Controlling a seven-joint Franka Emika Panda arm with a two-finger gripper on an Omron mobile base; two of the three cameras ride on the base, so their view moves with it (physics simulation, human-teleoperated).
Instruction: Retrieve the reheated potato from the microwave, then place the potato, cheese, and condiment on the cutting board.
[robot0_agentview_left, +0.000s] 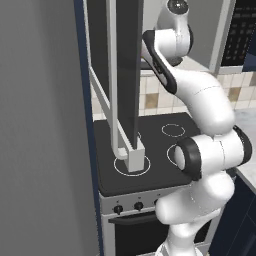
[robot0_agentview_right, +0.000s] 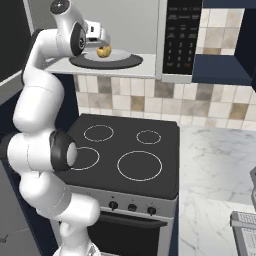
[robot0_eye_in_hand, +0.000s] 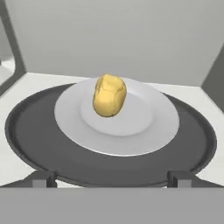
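Hand view looks straight into the open microwave (robot0_eye_in_hand: 109, 39). From left to right: the grey inner wall on the left, then a dark round turntable (robot0_eye_in_hand: 30, 131) spanning most of the floor, a white plate (robot0_eye_in_hand: 144, 127) resting on it, and a yellow potato (robot0_eye_in_hand: 109, 95) standing just left of the plate's middle, with the right inner wall beyond. At the bottom edge the two dark fingertips (robot0_eye_in_hand: 41, 178) of the gripper (robot0_eye_in_hand: 110, 179) stand wide apart, one on each side, well short of the potato and touching nothing.

Right base view, left to right: the white arm rises along the left side, its hand reaching into the cavity above the stove (robot0_agentview_right: 125, 150). The potato sits on its plate just beside the hand, and the black button panel (robot0_agentview_right: 181, 35) is further right. A marble counter (robot0_agentview_right: 215, 165) lies to the right of the stove.

Left base view shows the microwave door (robot0_agentview_left: 125, 75) swung open on the left and the arm bending up behind it on the right.

The step in hand appears to be closing in on the potato. To do it well, the hand should probably advance level and centred, so the potato passes between the spread fingers, staying above the plate rim. Closing around the potato's middle should keep it from rolling free. The cheese, condiment and cutting board are not something I can place.
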